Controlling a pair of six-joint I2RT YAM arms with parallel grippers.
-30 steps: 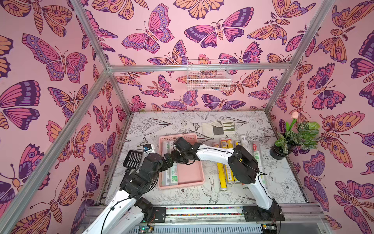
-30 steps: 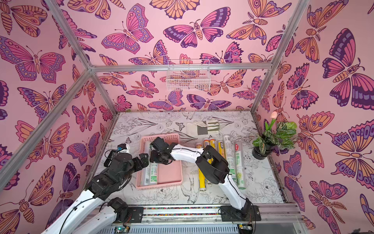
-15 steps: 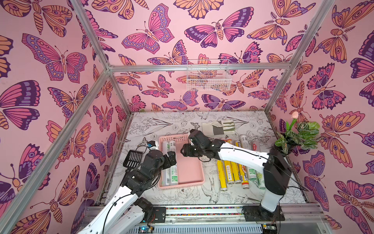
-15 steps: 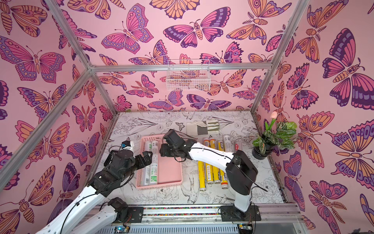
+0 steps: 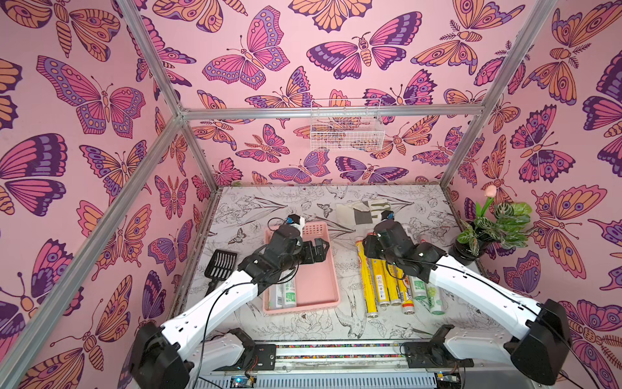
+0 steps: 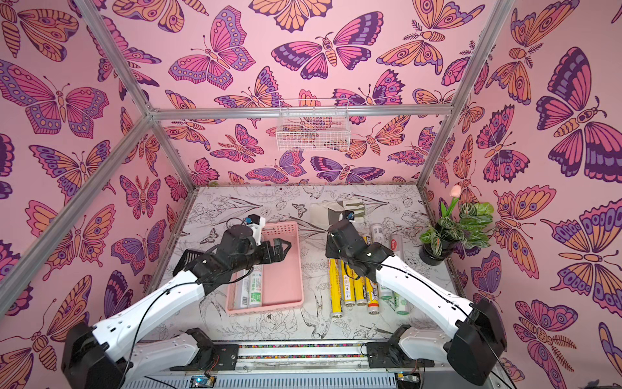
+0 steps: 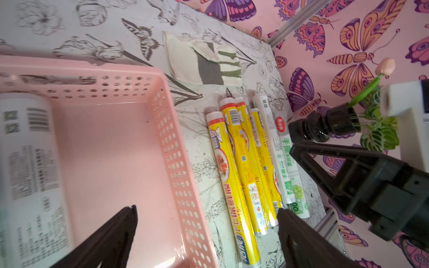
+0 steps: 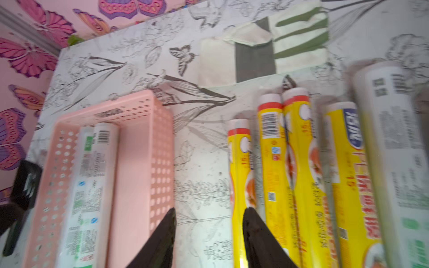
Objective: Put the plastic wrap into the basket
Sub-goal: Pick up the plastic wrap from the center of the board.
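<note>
Centre of a top view, on the bench (image 5: 303, 202): a pink basket (image 5: 318, 283) holds two whitish rolls (image 5: 286, 293) along its left wall. The other rolls (image 5: 380, 283), yellow and whitish, lie right of it. Left fingers (image 7: 120, 232) gape wide and empty above the basket. Right fingers (image 8: 162, 236) stand slightly parted, empty, beside the leftmost yellow roll (image 8: 240, 167); blur hides any contact. Closing there could shove rolls aside rather than grip one.

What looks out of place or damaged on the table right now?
Nothing stands out. Two whitish rolls lie flat inside the pink basket; the other six rolls lie side by side on the table beside it, ends slightly staggered. Nothing looks spilled or torn.
</note>
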